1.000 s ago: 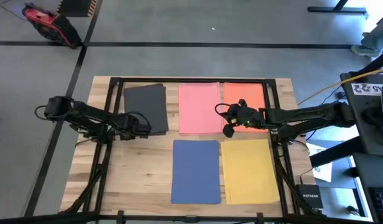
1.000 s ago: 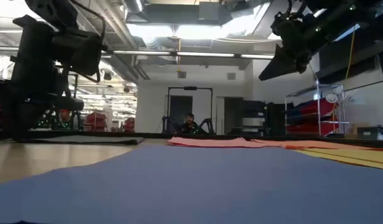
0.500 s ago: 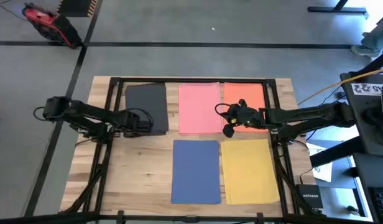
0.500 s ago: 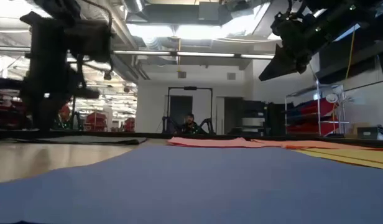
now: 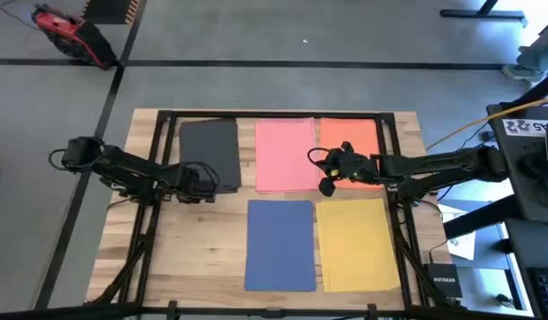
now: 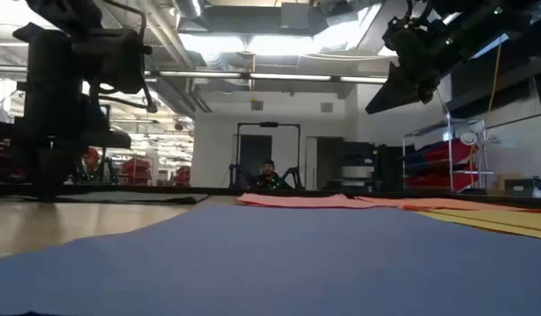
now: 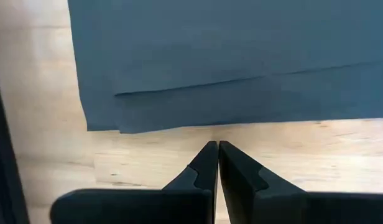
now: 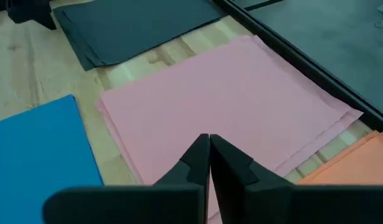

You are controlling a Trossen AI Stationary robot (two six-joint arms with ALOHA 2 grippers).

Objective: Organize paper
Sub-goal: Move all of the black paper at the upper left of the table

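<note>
Wood table [image 5: 203,240] carrying five paper stacks in black [image 5: 212,151], pink [image 5: 286,153], orange [image 5: 352,135], blue [image 5: 280,242], yellow [image 5: 354,242]; left gripper [image 7: 212,149] clenched empty beside black, right gripper [image 8: 209,142] clenched empty over pink; risk: closed tips skewing loose top sheets.

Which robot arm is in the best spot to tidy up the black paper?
The left one, probably. Its gripper sits right at the near edge of the black paper, fingers shut and pointing at it in its wrist view. The right gripper hovers over the pink paper, farther away.
</note>
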